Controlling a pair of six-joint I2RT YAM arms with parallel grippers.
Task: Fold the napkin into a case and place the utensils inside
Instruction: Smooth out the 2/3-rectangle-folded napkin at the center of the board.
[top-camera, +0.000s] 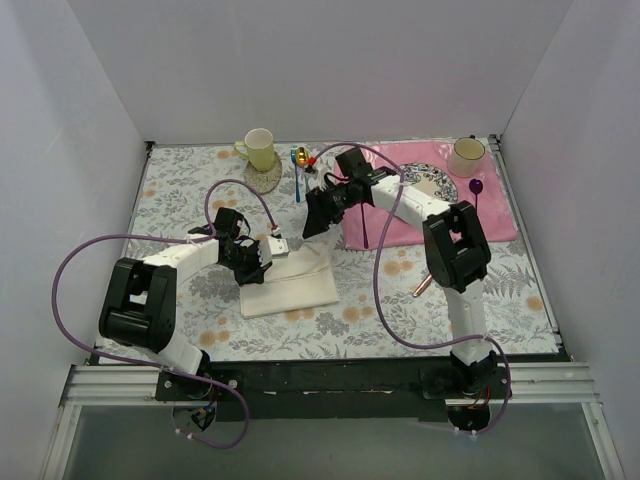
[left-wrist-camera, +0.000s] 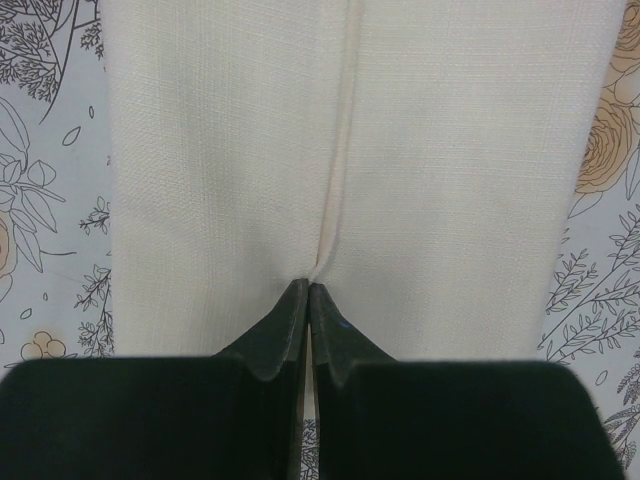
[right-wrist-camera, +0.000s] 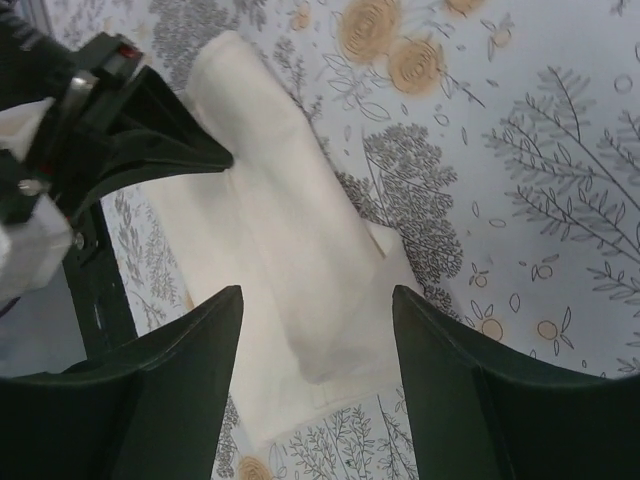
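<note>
A cream napkin (top-camera: 290, 288), folded into a rectangle, lies on the floral tablecloth (top-camera: 400, 310) in the middle of the table, nearer the arms' bases than the dishes. From above, its long axis runs left to right, with the right end angled slightly away from the bases.

The left gripper (left-wrist-camera: 308, 300) is clenched. Its fingertips meet on the near end of a raised crease and pinch the cloth there. The right gripper (right-wrist-camera: 315, 295) hangs above the napkin, released, jaws wide with nothing between them.

A copper-coloured knife (top-camera: 420, 287) lies to the right of the napkin, well apart from it and partly hidden by the right arm. A gold-bowled spoon (top-camera: 298, 170) lies farther back, bowl pointing away from the bases. A separate utensil just left of it looks blue or teal, hard to tell at this size. Beside the spoon stands a yellow cup (top-camera: 260, 148). A pink placemat (top-camera: 495, 215) covers the far right, and a purple utensil (top-camera: 366, 232) lies at its left edge.

Only the top view shows the utensils. The right wrist view shows one layer turned over in a soft roll along the napkin. The left wrist view shows the crease running straight away from the fingertips.
</note>
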